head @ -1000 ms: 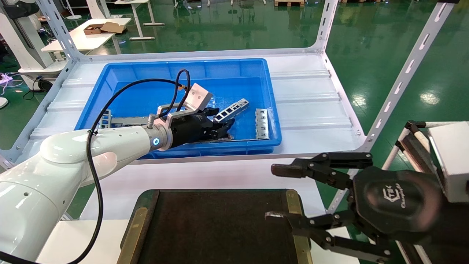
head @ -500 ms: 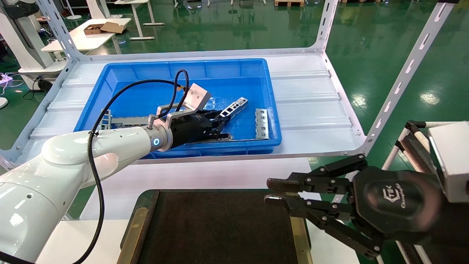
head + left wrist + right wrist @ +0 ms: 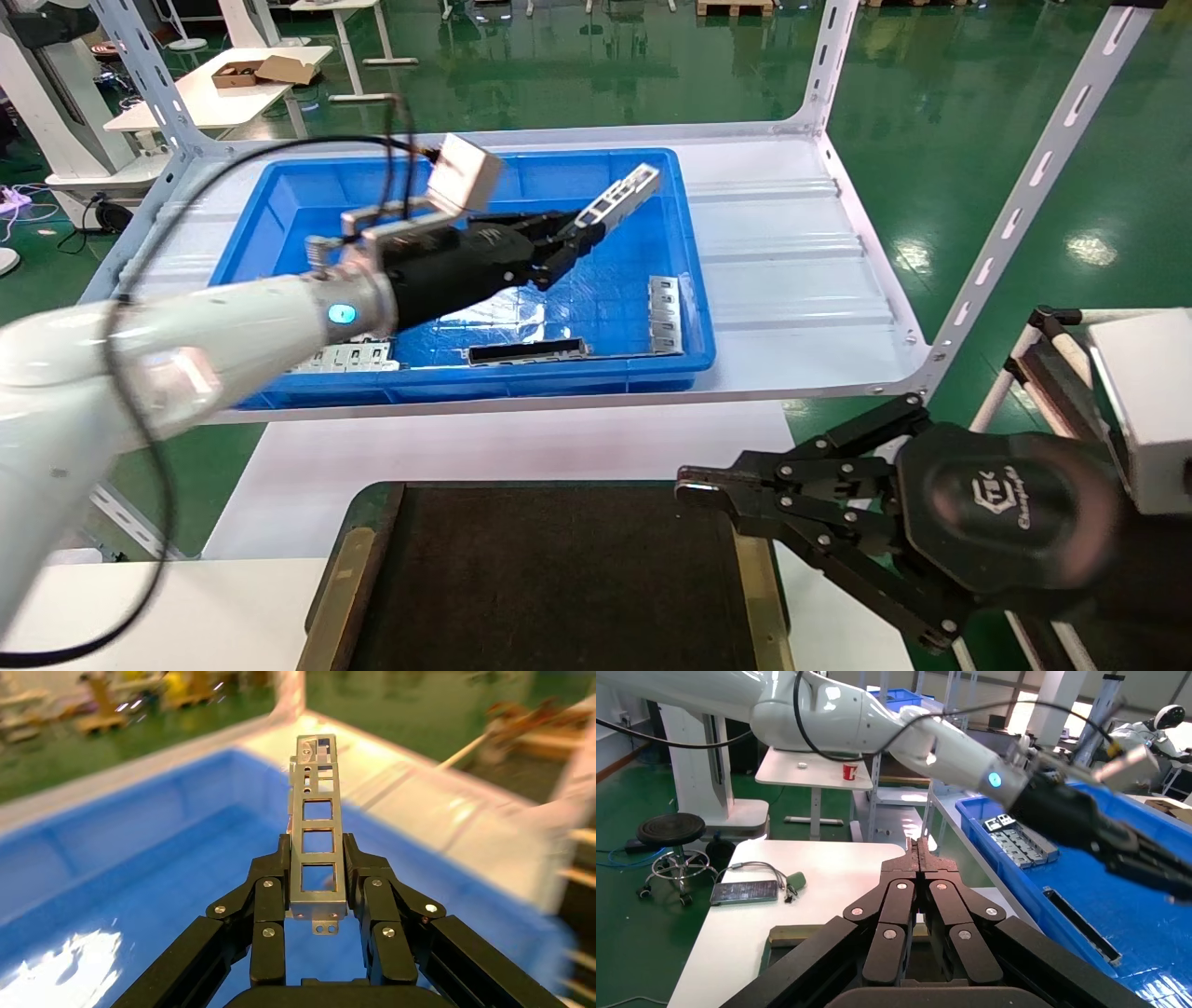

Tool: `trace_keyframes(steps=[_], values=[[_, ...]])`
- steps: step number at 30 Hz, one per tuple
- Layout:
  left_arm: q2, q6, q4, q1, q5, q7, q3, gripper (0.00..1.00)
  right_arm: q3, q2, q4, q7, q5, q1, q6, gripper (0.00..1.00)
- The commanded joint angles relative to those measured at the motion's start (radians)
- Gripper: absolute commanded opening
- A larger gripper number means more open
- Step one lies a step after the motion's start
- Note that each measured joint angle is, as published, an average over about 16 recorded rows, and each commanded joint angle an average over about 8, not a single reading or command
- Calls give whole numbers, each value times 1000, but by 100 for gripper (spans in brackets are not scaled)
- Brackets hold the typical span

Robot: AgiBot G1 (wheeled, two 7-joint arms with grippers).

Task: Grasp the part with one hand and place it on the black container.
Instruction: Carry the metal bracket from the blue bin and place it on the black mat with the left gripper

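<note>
My left gripper (image 3: pixel 570 235) is shut on the part (image 3: pixel 619 196), a silver-grey channel bar with rectangular cut-outs, and holds it in the air above the blue bin, its free end pointing to the far right. In the left wrist view the part (image 3: pixel 317 821) sits clamped between the two black fingers of my left gripper (image 3: pixel 316 871). My right gripper (image 3: pixel 694 487) is shut and empty, parked at the right, its tips over the far right corner of the black container (image 3: pixel 549 578). In the right wrist view my right gripper (image 3: pixel 918 852) has its fingers pressed together.
The big blue bin (image 3: pixel 694 280) on the white shelf holds a long dark narrow channel (image 3: pixel 527 351), a grey slotted plate (image 3: pixel 665 314) and more plates (image 3: pixel 346 355) at its near left. White slotted shelf posts (image 3: pixel 1020 200) rise at the right.
My left gripper has lifted the part up out of the bin bottom and raised it toward the far side. My right gripper has gone from open to shut.
</note>
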Motion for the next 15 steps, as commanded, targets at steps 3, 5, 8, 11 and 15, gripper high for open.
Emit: trace_keyframes(steps=[3, 5, 8, 11, 15], values=[[-64, 158, -22, -2, -40, 20, -21, 0, 0, 0, 0, 0, 0, 0, 0, 0], [-100, 233, -44, 7, -53, 10, -24, 0, 0, 0, 0, 0, 0, 0, 0, 0], [-153, 329, -90, 31, -72, -18, -27, 0, 0, 0, 0, 0, 0, 0, 0, 0], [-205, 394, -155, 72, -93, -58, -30, 0, 0, 0, 0, 0, 0, 0, 0, 0], [-272, 445, -286, 161, -124, -119, -32, 0, 0, 0, 0, 0, 0, 0, 0, 0]])
